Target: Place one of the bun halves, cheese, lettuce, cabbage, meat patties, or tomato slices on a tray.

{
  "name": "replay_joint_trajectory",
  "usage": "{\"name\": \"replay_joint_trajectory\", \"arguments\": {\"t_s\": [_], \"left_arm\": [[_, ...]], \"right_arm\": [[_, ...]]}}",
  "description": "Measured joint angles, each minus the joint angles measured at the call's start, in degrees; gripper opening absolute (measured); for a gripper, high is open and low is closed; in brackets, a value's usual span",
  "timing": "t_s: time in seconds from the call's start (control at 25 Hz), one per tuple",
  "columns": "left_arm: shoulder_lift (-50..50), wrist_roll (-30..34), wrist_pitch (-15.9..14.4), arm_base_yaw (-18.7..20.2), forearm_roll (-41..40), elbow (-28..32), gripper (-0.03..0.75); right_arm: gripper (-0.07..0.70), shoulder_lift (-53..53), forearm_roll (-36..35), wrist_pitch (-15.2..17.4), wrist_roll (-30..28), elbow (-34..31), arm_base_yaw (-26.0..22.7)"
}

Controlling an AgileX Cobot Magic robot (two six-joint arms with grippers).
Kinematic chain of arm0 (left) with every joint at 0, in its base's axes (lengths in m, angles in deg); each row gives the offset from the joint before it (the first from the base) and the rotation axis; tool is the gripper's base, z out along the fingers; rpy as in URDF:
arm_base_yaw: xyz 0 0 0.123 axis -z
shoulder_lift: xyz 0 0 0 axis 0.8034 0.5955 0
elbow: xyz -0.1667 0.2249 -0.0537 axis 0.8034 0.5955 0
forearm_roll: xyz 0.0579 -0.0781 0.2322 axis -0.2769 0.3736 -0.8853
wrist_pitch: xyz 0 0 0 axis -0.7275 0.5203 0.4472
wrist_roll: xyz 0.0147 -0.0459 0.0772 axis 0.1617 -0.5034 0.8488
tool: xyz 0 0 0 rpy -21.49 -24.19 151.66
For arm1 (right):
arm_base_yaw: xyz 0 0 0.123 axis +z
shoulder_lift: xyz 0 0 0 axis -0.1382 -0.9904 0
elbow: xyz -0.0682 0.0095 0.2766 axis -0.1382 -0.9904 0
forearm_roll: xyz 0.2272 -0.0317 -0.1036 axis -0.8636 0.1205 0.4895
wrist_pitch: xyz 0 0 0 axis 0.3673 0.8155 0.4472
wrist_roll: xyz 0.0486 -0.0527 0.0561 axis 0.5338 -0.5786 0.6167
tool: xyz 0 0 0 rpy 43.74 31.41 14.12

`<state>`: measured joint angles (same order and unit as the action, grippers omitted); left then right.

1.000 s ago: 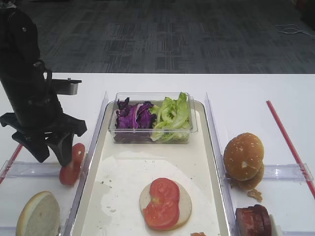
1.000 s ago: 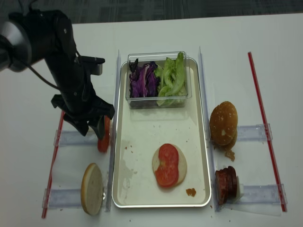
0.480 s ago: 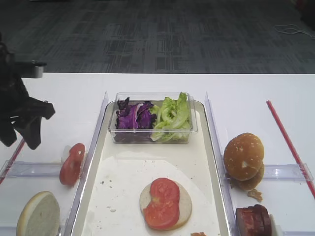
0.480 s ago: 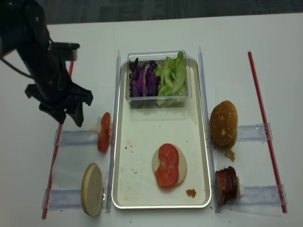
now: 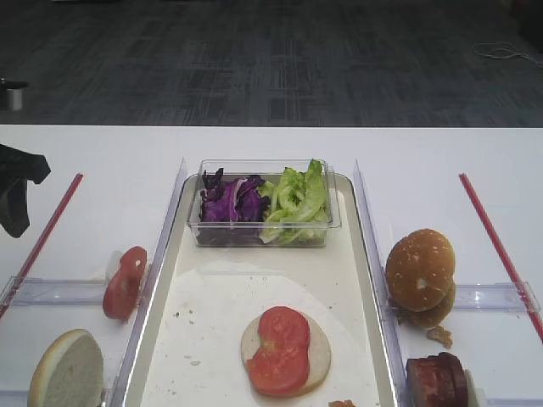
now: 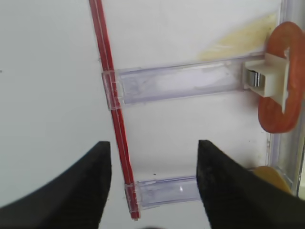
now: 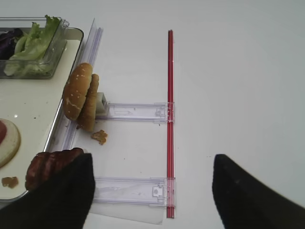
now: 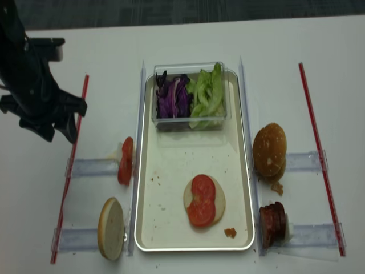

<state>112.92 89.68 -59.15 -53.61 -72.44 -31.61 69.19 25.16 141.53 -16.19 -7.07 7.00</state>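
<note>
One pale bun half (image 5: pixel 286 352) with tomato slices (image 5: pixel 278 348) atop sits on tray (image 5: pixel 356 280). Left tool (image 8: pixel 52 125) empty, spread, left of tray; right tool (image 7: pixel 151 191) likewise, but right of tray. Remaining ingredients outside tray, except lettuce and cabbage in a bin on it.

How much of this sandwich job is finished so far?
Done: tomato slices lie on a bun half in the tray. In hand: nothing; the left gripper hangs open and empty beside the racks. Left outside: the meat patties, golden buns and another tomato slice.
</note>
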Motion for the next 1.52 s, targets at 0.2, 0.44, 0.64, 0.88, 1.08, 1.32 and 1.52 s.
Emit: {"name": "replay_joint_trajectory", "arguments": {"t_s": [0.2,0.44,0.64,0.88,1.08,1.32,1.52], "left_arm": [[-3.6,0.1,-0.1,0.0,-0.1,2.7,0.377],[-9.9,0.1,-0.3,0.0,-0.1,8.4,0.377],[-14.4,0.1,-0.4,0.0,-0.1,12.1,0.377],[-18.7,0.1,-0.5,0.0,-0.1,15.8,0.376],[-23.0,0.0,-0.4,-0.1,-0.1,20.1,0.377],[-30.6,-0.3,0.0,-0.1,-0.1,27.0,0.377],[-39.0,-1.3,0.3,-0.1,0.0,32.4,0.377]], "right_arm": [[0.531,0.0,0.0,0.0,0.0,0.0,0.0],[0.531,0.0,0.0,0.0,0.0,0.0,0.0],[0.531,0.0,0.0,0.0,0.0,0.0,0.0],[0.531,0.0,0.0,0.0,0.0,0.0,0.0],[0.531,0.0,0.0,0.0,0.0,0.0,0.0],[0.531,0.0,0.0,0.0,0.0,0.0,0.0],[0.531,0.0,0.0,0.0,-0.1,0.0,0.0]]}}
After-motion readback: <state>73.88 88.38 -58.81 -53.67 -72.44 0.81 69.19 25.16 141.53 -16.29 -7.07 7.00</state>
